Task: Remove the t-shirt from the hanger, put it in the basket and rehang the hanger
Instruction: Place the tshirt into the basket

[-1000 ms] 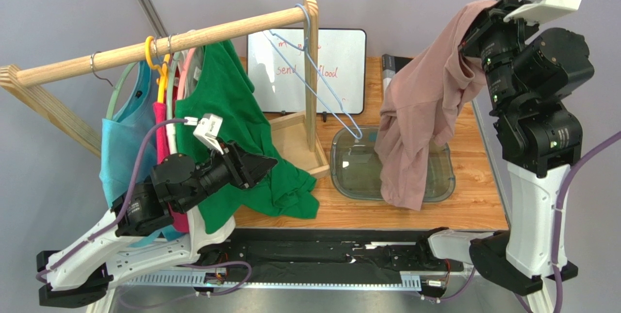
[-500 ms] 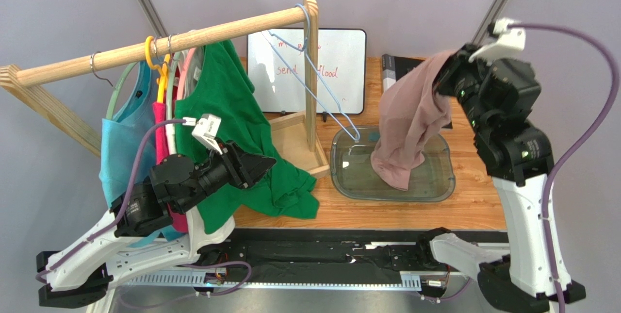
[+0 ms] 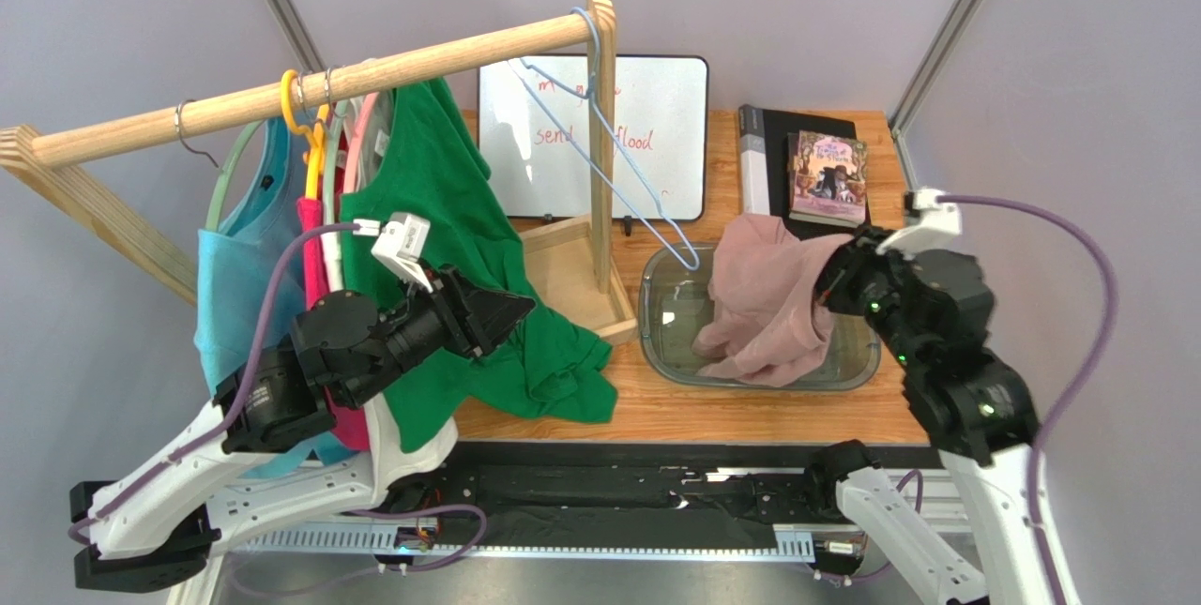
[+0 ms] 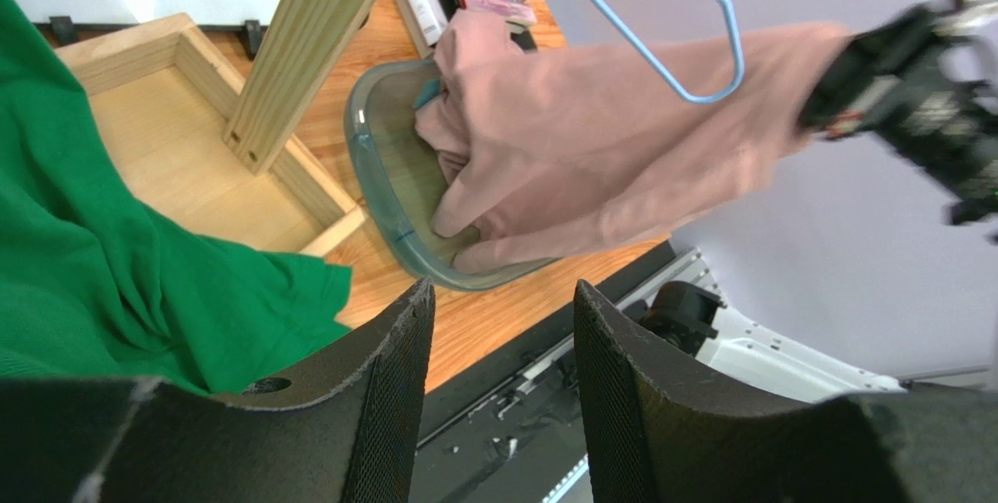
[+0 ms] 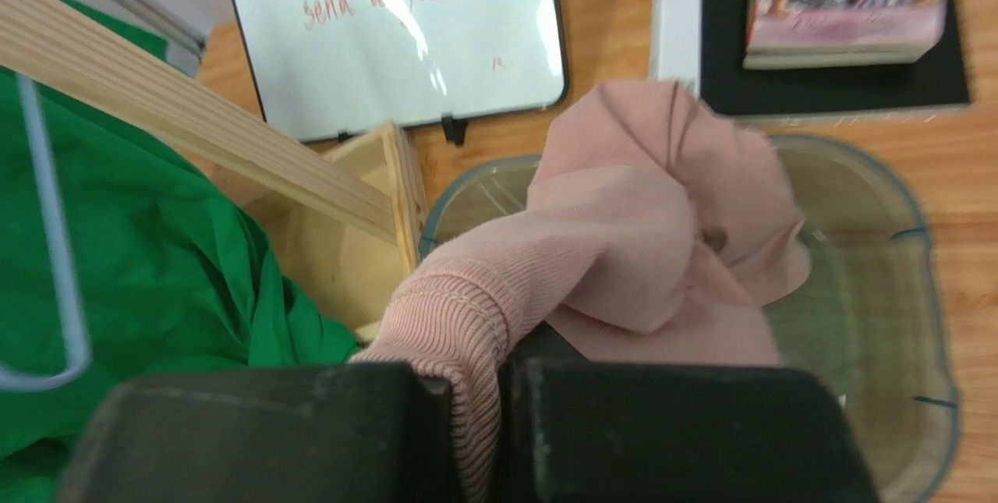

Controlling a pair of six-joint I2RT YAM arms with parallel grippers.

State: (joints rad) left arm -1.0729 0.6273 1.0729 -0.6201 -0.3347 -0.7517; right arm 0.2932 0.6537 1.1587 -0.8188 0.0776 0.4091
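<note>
Right claw (image 3: 842,275) was clamped tight on the pink shirt (image 3: 768,310), with a ribbed edge pinched between its fingers. Left claw (image 3: 519,313) sat partly open on nothing, parked against the green shirt (image 3: 451,211) on the rail (image 3: 353,78).

Key relation: in the top view the pink shirt ran from the right claw toward 8 o'clock, long axis roughly 2-to-8. Most of it hung over the clear bin (image 3: 663,369) with only its lower end inside, and the gripped end was lifted at the bin's 3 o'clock rim. The right arm was right on it. The left arm was well apart, off at 9 o'clock past the wooden post. The blue hanger (image 3: 620,169) hung bare from the rail end, its low corner at the bin's 11 o'clock. So I judged the shirt off the hanger, with only the let-go over the bin left.

The right wrist view showed what the top view hid: the ribbed edge (image 5: 451,310) in the shut right claw (image 5: 498,369), with the rest hanging at 12 o'clock into the bin (image 5: 925,293). The left wrist view showed the left claw (image 4: 501,293) gaping over the table edge. There the hanger (image 4: 703,47) crossed in front of the pink shirt (image 4: 562,164), and I couldn't tell whether they touched.
</note>
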